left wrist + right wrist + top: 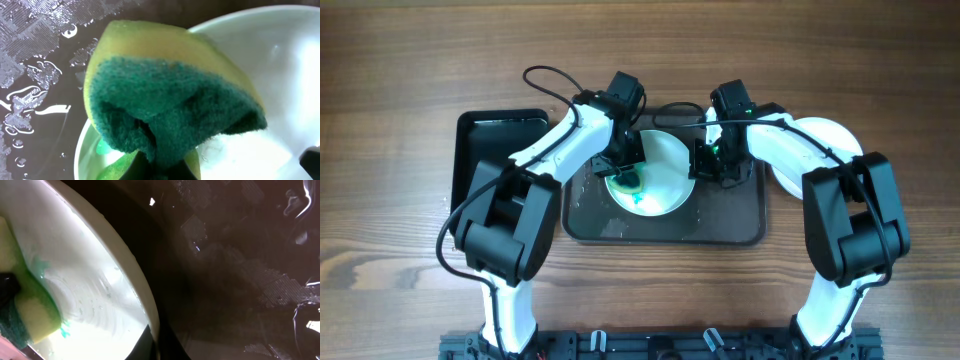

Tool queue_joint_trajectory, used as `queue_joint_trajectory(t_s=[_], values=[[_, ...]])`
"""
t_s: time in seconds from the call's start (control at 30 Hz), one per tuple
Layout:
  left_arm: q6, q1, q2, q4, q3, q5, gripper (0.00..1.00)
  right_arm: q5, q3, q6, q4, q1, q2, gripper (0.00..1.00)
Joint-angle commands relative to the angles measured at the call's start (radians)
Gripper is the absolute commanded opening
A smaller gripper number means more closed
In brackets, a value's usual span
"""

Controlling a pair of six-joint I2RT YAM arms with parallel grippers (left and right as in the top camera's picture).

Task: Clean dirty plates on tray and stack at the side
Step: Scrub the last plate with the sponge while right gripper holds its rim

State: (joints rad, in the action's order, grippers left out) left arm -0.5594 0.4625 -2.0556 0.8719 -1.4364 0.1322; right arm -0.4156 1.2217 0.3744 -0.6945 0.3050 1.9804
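A white plate [665, 172] lies tilted on the dark wet tray [740, 225] at the table's middle, with green soap smeared on it. My left gripper [625, 172] is shut on a yellow and green sponge [170, 100] and presses it on the plate's left part [270, 60]. My right gripper [705, 165] is shut on the plate's right rim [142, 292]. The sponge also shows in the right wrist view [25, 315] on the soapy plate.
A stack of clean white plates [825, 140] sits to the right of the tray under my right arm. A black empty tray [485, 140] lies at the left. The dark tray's surface is wet with droplets [30, 100].
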Motion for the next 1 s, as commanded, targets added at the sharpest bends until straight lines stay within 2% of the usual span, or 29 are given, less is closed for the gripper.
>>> queue_joint_trajectory(t_s=[0.0, 0.07, 0.1, 0.2, 0.27, 0.37, 0.4, 0.57, 0.67, 0.73, 0.8, 0.93, 0.97], values=[[0.051, 0.063, -0.052, 0.017, 0.011, 0.127, 0.04, -0.017, 0.0, 0.018, 0.003, 0.006, 0.026, 0.04], [0.219, 0.093, -0.052, 0.002, 0.011, 0.328, 0.04, -0.01, 0.0, 0.019, 0.003, 0.006, 0.026, 0.04], [0.269, 0.104, -0.052, -0.001, 0.011, 0.382, 0.04, -0.011, 0.0, 0.019, 0.003, 0.006, 0.026, 0.04], [0.29, 0.123, -0.052, -0.019, 0.011, 0.397, 0.04, -0.01, 0.0, 0.018, 0.002, 0.005, 0.026, 0.04], [0.247, 0.117, -0.052, -0.044, 0.011, 0.37, 0.04, -0.011, 0.0, 0.019, 0.002, 0.005, 0.026, 0.04], [0.117, 0.099, -0.052, -0.058, 0.011, 0.208, 0.04, -0.011, 0.0, 0.018, -0.002, 0.006, 0.026, 0.04], [0.031, 0.084, -0.052, -0.057, 0.011, 0.049, 0.04, -0.01, 0.0, 0.018, -0.004, 0.006, 0.026, 0.04], [-0.166, 0.044, -0.052, -0.043, 0.011, -0.418, 0.04, 0.003, -0.001, 0.017, -0.006, 0.006, 0.026, 0.04], [-0.264, 0.026, -0.052, 0.01, 0.011, -0.536, 0.04, 0.019, -0.011, 0.019, -0.006, 0.006, 0.026, 0.04], [-0.29, 0.019, -0.052, 0.095, 0.011, -0.525, 0.04, 0.025, -0.037, 0.021, 0.007, 0.006, 0.026, 0.05], [-0.244, 0.028, -0.052, 0.131, 0.011, -0.442, 0.04, 0.024, -0.039, 0.023, 0.013, 0.006, 0.026, 0.04], [0.023, 0.038, -0.052, 0.102, 0.011, -0.09, 0.04, 0.023, -0.039, 0.03, 0.013, 0.006, 0.026, 0.04], [0.142, 0.039, -0.052, 0.076, 0.011, 0.074, 0.04, 0.023, -0.039, 0.03, 0.013, 0.006, 0.026, 0.04]])
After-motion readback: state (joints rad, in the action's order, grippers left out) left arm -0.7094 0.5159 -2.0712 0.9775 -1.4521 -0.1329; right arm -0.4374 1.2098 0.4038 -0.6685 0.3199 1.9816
